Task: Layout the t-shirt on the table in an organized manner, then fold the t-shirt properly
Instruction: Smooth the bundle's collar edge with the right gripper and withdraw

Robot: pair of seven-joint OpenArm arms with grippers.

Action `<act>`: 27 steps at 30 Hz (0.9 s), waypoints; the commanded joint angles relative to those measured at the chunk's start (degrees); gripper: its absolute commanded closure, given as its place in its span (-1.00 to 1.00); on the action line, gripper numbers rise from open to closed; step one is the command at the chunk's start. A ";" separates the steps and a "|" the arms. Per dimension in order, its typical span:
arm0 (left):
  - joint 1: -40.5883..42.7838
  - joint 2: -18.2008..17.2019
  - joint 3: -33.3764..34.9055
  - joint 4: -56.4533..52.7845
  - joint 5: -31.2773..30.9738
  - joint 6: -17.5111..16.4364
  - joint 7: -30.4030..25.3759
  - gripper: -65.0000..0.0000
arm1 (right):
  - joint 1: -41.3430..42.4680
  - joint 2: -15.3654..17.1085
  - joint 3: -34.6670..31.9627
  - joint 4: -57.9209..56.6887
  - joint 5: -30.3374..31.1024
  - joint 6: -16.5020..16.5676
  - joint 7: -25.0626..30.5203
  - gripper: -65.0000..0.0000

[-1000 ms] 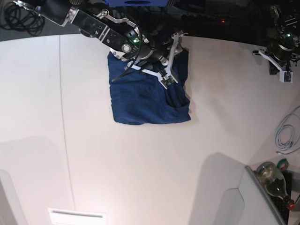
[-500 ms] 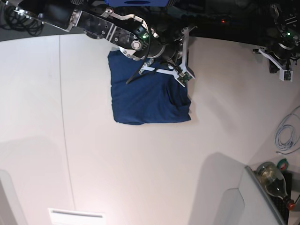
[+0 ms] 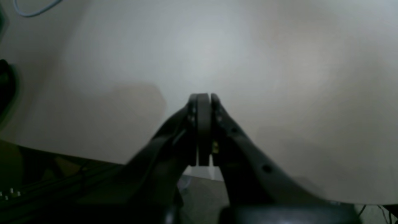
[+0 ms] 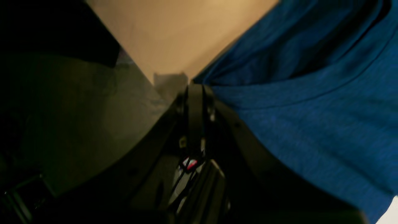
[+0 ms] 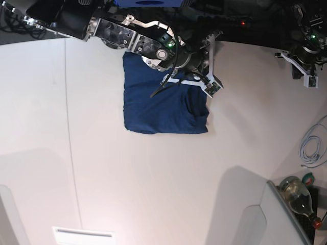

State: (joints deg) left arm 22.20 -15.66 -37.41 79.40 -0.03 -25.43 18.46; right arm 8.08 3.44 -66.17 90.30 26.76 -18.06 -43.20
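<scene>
The wrinkly dark navy-blue cloth t-shirt (image 5: 163, 104) already lies as a compact rectangle near the far edge of the smooth white table (image 5: 153, 189). My right gripper (image 5: 212, 61) is clenched at its far right corner, apparently pinching cloth for a last tidy; my left gripper (image 5: 306, 69) hangs clenched, empty, well apart.

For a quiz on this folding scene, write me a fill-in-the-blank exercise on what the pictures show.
1. The t-shirt lying folded on the white table is dark ____ in colour.
2. The right hand has its jaws ____, at the shirt's edge.
3. The left hand hangs above bare ____, holding nothing.
4. In the base view, a coiled pale ____ lies at the table's right edge.

Missing words: blue; shut; table; cable
</scene>
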 commanded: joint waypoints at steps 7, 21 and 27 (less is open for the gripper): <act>-0.44 -0.38 0.09 1.26 -0.36 0.51 -1.18 1.00 | 0.67 -0.94 0.11 -2.79 0.53 0.44 6.85 0.23; -0.35 -0.65 -0.26 0.91 -0.36 0.51 -1.27 1.00 | -14.80 14.01 28.77 15.94 0.27 0.35 0.52 0.93; -0.53 -0.56 0.09 1.26 -0.36 0.51 -1.27 1.00 | -18.23 13.74 29.73 11.63 0.27 0.35 0.87 1.00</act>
State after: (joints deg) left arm 21.52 -15.18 -36.91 79.64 -0.08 -25.45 18.39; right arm -10.31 17.69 -36.14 101.10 26.52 -18.02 -42.89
